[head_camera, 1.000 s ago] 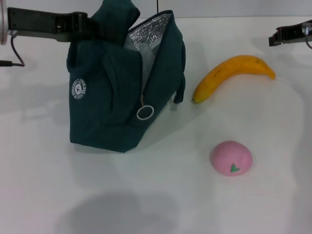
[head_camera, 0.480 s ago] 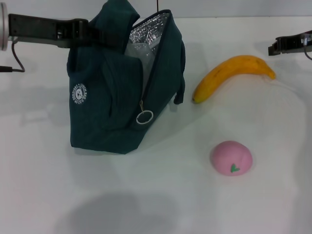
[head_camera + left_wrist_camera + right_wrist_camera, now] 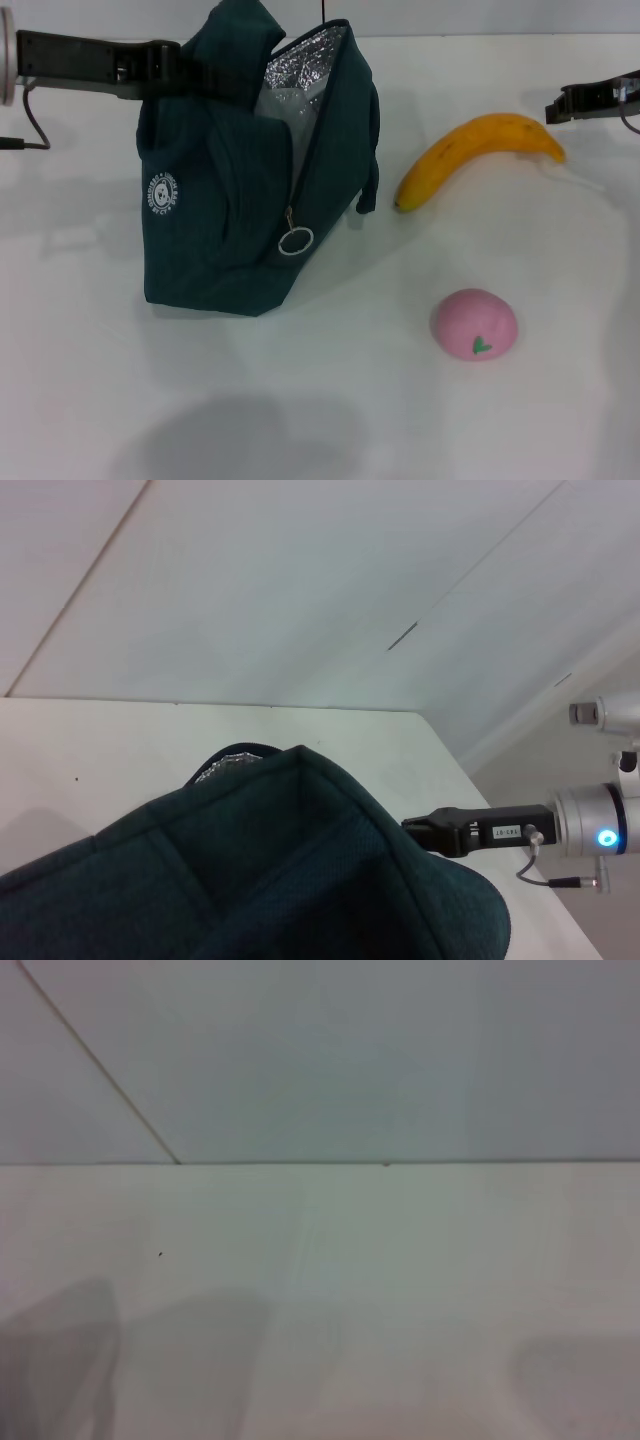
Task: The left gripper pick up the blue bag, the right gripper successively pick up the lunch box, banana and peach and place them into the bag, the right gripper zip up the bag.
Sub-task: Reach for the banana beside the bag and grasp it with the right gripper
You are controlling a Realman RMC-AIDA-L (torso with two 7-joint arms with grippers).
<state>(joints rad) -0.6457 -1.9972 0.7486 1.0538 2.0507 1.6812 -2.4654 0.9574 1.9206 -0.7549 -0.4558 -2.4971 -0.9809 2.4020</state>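
banana next, lying just off the right gripper's tip

head view: the left gripper (image 3: 195,68) comes in from the left and is clamped on the top of the blue bag (image 3: 250,190), holding its mouth open so the silver lining shows. the banana (image 3: 470,155) lies on the desk (image 3: 330,400) to the right of the bag, long axis running from low-left, near the bag, up to the right. the right gripper (image 3: 560,103) hovers just beyond that upper right end, so it is much the nearer arm; whether its fingers are apart or together i cannot tell. the peach (image 3: 474,324) sits well nearer the robot, apart from both. no lunch box is in sight; it is probably already inside. the bag's round white logo (image 3: 163,190) carries ring text too small to read.

left wrist view: bag fabric fills the foreground, with the right gripper (image 3: 425,828) farther off; a small tag on it is unreadable.

right wrist view: only bare desk and wall.
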